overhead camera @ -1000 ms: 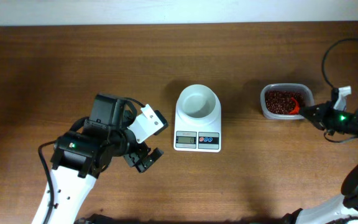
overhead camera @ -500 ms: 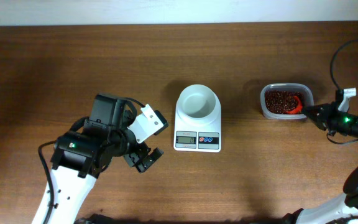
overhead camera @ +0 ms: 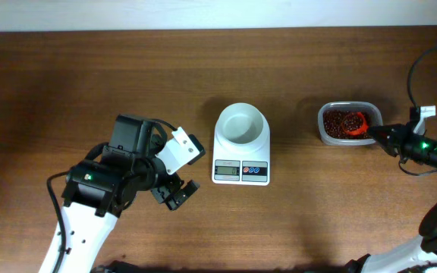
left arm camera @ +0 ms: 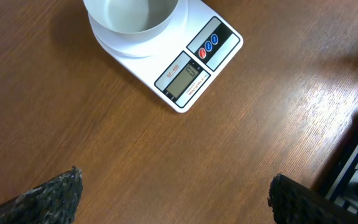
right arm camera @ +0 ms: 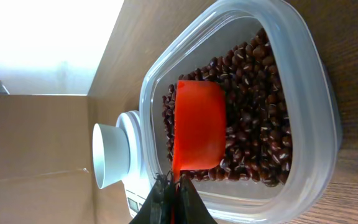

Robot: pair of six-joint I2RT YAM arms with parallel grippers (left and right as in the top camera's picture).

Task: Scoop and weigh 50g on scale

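The white scale (overhead camera: pixel 241 168) with its round white bowl (overhead camera: pixel 241 125) stands at the table's middle, and its display shows in the left wrist view (left arm camera: pixel 185 71). Dark red-brown beans (overhead camera: pixel 338 123) fill a clear tub (overhead camera: pixel 323 130) to the right of it. My right gripper (overhead camera: pixel 381 135) is shut on the handle of an orange-red scoop (overhead camera: pixel 353 121). The scoop's cup (right arm camera: pixel 197 127) lies among the beans (right arm camera: pixel 257 124), inside the tub (right arm camera: pixel 316 93). My left gripper (overhead camera: pixel 174 193) hangs open over bare wood left of the scale, holding nothing.
The scale's bowl (right arm camera: pixel 107 155) shows beyond the tub in the right wrist view. A black cable (overhead camera: pixel 410 72) loops above the right arm near the table's right edge. Brown wood (left arm camera: pixel 135 155) lies between the left fingers.
The scoop has stayed in about the same place in the tub, and the right gripper has shifted slightly. The left arm has not moved.
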